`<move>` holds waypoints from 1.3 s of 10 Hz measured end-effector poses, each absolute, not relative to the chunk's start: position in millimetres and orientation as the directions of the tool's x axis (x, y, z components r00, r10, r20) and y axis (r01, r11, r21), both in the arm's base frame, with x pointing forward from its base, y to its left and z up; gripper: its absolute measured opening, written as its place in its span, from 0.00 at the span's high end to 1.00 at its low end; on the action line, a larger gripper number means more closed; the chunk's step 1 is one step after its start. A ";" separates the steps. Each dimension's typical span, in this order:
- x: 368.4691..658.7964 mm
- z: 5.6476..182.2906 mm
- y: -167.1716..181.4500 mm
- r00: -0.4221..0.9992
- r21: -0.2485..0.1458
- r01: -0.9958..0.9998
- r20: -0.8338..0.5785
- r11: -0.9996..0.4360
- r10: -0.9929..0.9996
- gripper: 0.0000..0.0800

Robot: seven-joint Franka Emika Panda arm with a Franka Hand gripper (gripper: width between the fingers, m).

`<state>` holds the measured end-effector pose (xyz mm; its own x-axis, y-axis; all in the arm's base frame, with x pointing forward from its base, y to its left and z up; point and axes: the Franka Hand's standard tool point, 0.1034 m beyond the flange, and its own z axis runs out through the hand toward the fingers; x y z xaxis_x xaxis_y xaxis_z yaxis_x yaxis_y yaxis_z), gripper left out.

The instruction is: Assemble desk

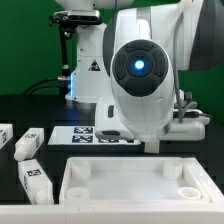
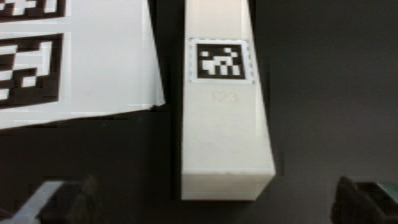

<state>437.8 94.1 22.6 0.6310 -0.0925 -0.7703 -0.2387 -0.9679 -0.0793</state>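
You will find hardly any writing here: the main markings are black-and-white square tags. In the wrist view one tag (image 2: 221,60) sits on the white rectangular plastic block leg (image 2: 228,125), on the face turned toward the hand and toward the end farther from it. Its pattern is blocky, with no letters or numbers in it, but a faint number shows just below it on the leg. The thin flat white marker board (image 2: 80,75) lies just beside that leg, off to one side of the hand, and shows parts of larger tags of the same kind, cut by the frame edge. In the exterior view a black triangle sticker (image 1: 88,68) shows on the white robot body (image 1: 84,88) behind the arm, but its symbol is too small to read.

Your gripper (image 2: 214,204) is spread wide, and its two dark fingers (image 2: 63,200) stand well apart with nothing held. The leg lies lengthwise on the black table (image 2: 329,100), centred on the gap between the fingers. Its near end is about level with the fingertips, and a strip of bare table separates each finger from the leg's sides.

In the exterior view the hand is hidden behind the arm's large white joint with a glowing blue ring (image 1: 137,65). The white square rimmed plastic panel (image 1: 140,162) with round corner sockets lies nearest the camera. Three more tagged white block legs lie at the exterior view's left (image 1: 5,133) (image 1: 28,143) (image 1: 35,180). These sit well to the left of the hand in that view.
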 end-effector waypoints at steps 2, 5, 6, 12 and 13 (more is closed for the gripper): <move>422.6 12.2 95.4 0.561 0.008 -0.297 -0.808 -0.955 -0.181 0.19; 407.9 3.4 96.5 0.505 0.070 -0.321 -0.831 -0.945 -0.233 0.19; 407.8 3.3 96.3 0.504 0.070 -0.321 -0.831 -0.944 -0.233 0.33; 431.4 41.4 91.5 0.525 0.044 -0.336 -0.820 -0.941 -0.226 0.64; 456.6 64.2 85.0 0.586 0.016 -0.335 -0.779 -0.942 -0.222 0.64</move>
<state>456.6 85.0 64.2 0.5862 -0.2223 -0.7791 -0.3354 -0.9419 0.0164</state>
